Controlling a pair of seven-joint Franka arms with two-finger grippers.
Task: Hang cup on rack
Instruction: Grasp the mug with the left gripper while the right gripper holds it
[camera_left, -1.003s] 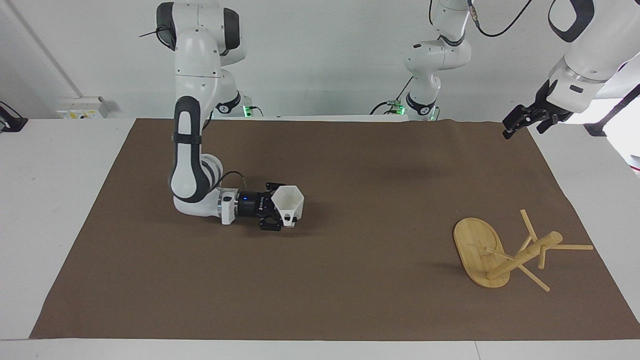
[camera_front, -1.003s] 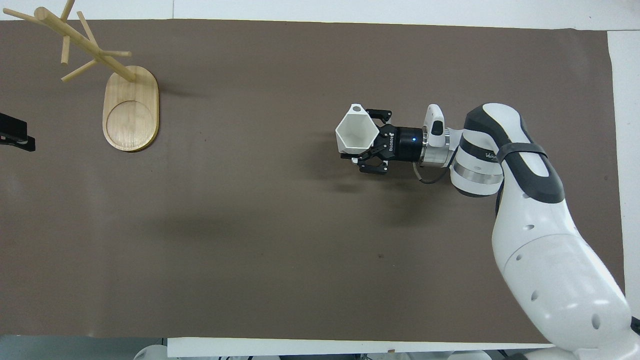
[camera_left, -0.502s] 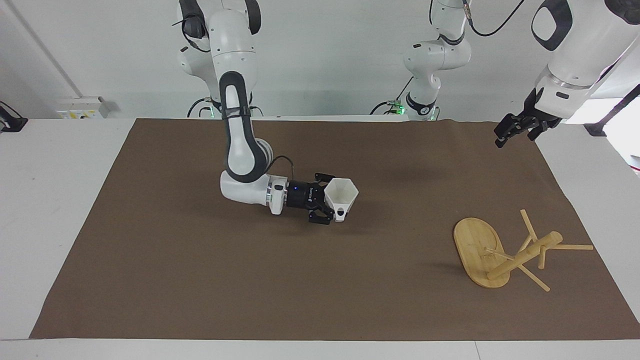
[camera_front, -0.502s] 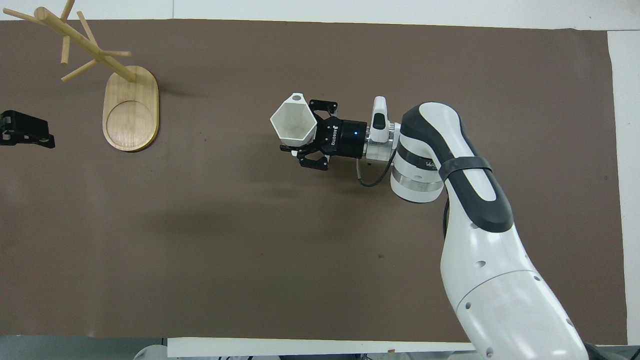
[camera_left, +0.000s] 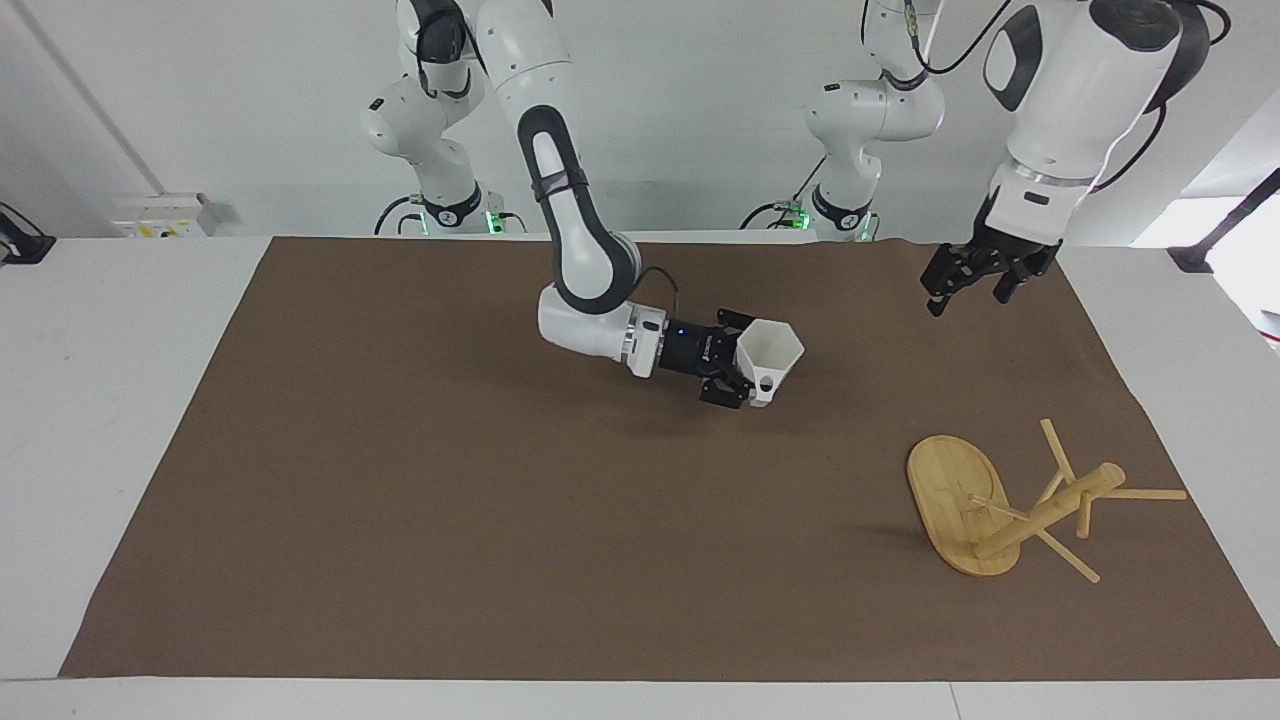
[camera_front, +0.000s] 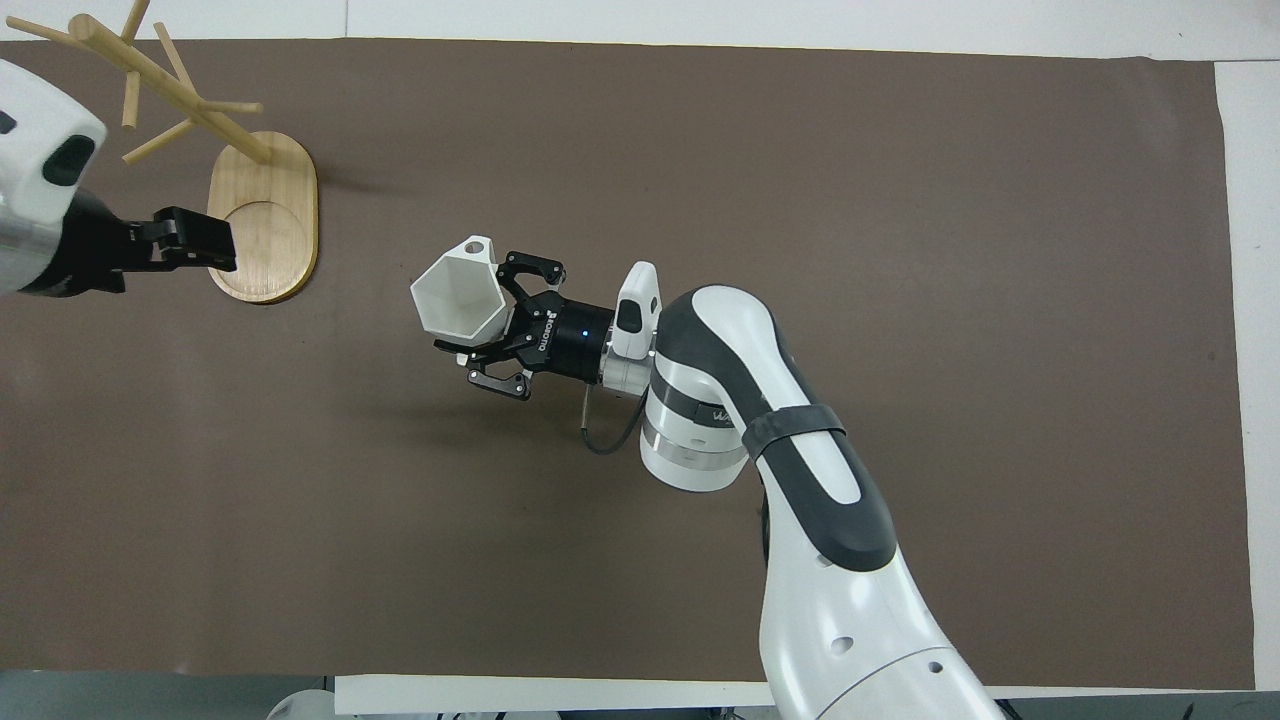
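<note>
The white faceted cup (camera_left: 772, 352) hangs upright just above the middle of the brown mat, mouth turned up and handle away from the robots. My right gripper (camera_left: 745, 362) is shut on the cup's (camera_front: 455, 300) wall. The bamboo rack (camera_left: 1048, 512) stands on its oval base (camera_left: 945, 485) at the left arm's end of the mat, its pegs bare. My left gripper (camera_left: 965, 290) hangs open and empty over the mat near that end. Seen from overhead, the left gripper (camera_front: 222, 245) overlaps the edge of the rack's base (camera_front: 268, 210).
The brown mat (camera_left: 400, 520) covers most of the white table (camera_left: 120, 400). Nothing else lies on it. A wall socket box (camera_left: 160, 215) sits by the table at the right arm's end.
My right arm has swung the cup across the mat toward the rack, still shut on it. My left gripper has come in from the table's end over the mat, staying open.
</note>
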